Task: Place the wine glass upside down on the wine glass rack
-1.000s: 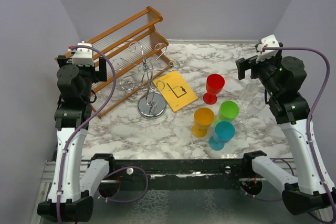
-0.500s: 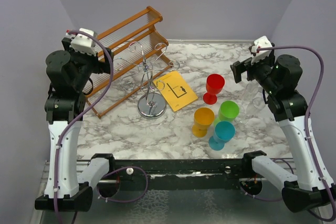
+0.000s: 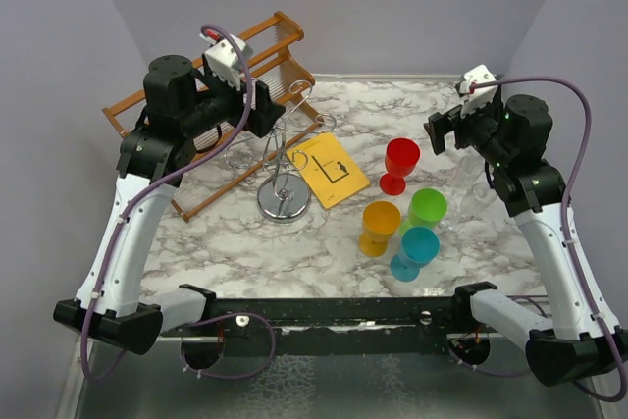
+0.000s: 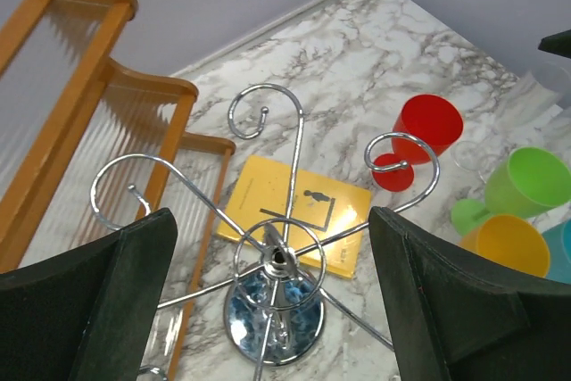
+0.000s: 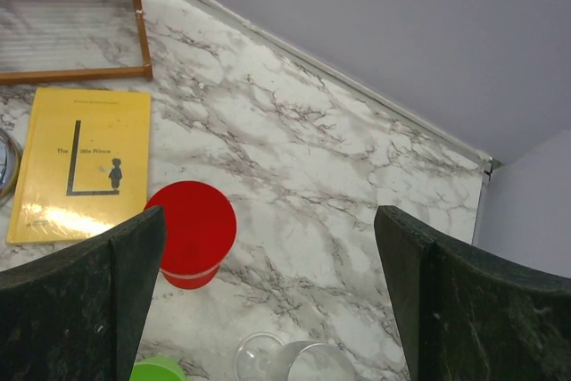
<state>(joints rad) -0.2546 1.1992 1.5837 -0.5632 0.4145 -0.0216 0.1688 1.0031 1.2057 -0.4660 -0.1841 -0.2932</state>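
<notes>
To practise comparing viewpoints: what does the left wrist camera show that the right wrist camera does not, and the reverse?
Only the left wrist view: the curled arms of the wine glass rack, the orange cup, the blue cup, and the left gripper, open.
Only the right wrist view: both jaws of the right gripper, open.
Both: the yellow book, red cup, green cup, clear wine glass, wooden rack and marble table.

Silver wine glass rack (image 4: 275,265) between wide-apart jaws, yellow book (image 4: 260,195) underneath.
</notes>
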